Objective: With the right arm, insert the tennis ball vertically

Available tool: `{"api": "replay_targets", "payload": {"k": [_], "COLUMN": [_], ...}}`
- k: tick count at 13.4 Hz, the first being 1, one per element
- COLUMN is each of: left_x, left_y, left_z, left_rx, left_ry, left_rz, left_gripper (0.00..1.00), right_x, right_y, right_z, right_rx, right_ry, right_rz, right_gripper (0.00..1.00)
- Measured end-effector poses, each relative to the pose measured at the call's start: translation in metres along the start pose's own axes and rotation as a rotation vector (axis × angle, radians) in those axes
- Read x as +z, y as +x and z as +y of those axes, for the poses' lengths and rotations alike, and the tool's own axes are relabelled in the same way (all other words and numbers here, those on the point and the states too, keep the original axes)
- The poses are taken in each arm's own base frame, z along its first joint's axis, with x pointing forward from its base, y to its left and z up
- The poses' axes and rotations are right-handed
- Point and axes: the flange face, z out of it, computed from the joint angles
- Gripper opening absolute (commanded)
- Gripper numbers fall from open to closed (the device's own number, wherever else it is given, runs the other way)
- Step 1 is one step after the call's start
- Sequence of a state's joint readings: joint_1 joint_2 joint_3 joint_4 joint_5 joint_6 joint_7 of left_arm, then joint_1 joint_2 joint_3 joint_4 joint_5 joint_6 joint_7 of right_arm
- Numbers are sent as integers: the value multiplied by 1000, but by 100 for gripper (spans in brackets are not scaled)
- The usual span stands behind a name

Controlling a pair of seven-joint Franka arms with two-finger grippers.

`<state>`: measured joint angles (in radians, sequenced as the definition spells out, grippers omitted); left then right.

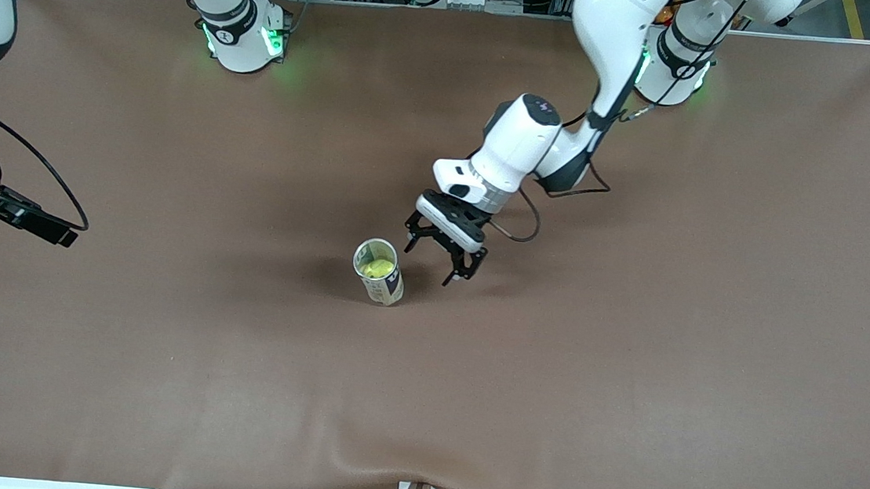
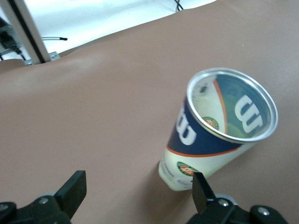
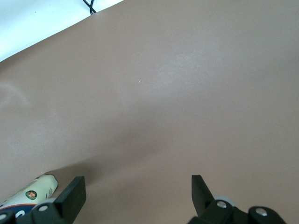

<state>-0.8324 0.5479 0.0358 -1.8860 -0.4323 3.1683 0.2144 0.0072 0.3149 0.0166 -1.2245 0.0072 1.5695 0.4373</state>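
hovering beside the upright can (image 1: 380, 272), the left claw (image 1: 442, 257) gapes empty.

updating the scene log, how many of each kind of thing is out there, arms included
robot arms: 2, each with an open gripper, left, right
ball cans: 1, the can standing upright on the table
tennis balls: 1, the ball inside the can
total: 4
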Motion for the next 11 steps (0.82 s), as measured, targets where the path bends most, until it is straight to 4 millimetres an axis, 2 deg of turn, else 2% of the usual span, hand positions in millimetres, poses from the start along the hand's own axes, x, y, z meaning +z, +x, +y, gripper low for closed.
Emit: {"api": "replay_targets", "payload": {"k": [5,7,11], "left_x": [-36,-46,-76], "left_y": [20,24,37], "left_z": [-24,-45,-99], "left_rx": [-47,-77,-126], "left_ry": [-52,-57,-49], "left_rz": [-184,-243,-332], "left_gripper": [100,100,100], "right_x": [-16,-24,-35], "right_y": [-8,-13,-32], "right_z": [4,11,30], "right_rx": [-83,-91,-71], "right_ry": [6,17,20], "right_rz": [9,9,-1], "right_gripper": [100,100,100]}}
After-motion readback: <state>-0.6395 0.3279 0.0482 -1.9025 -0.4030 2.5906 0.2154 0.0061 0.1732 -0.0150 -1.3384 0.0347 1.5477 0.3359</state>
